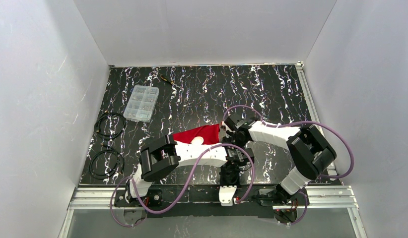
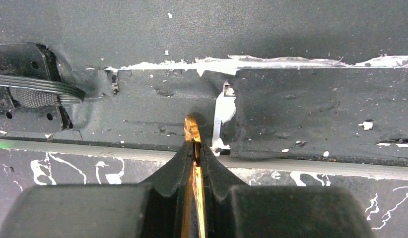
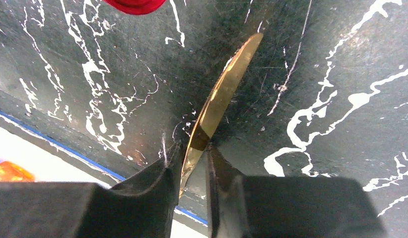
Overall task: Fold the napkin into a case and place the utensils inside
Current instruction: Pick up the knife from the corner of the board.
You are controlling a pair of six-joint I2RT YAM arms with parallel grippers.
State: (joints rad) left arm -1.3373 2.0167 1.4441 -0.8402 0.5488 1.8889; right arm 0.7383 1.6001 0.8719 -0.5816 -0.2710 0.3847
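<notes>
gold utensil (image 3: 227,84): thin, stiff, light, glossy so probably slippery; best pinched across the flat near mid-length. left pincer (image 2: 196,146) pressed together on it, edge-on. right pincer (image 3: 193,148) straddles the blade, can't tell if it's touching. napkin (image 1: 202,133) lies mid-tabletop (image 1: 217,89) between the arms, white spoon (image 1: 197,141) seemingly on it. compartment box (image 1: 141,103) well off to the left, contents too small to tell

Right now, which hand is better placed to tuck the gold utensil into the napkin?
Probably the right. The right hand flanks the utensil, with the napkin just ahead. The left hand is shut on a gold piece too, but faces the near edge, away from the napkin.
</notes>
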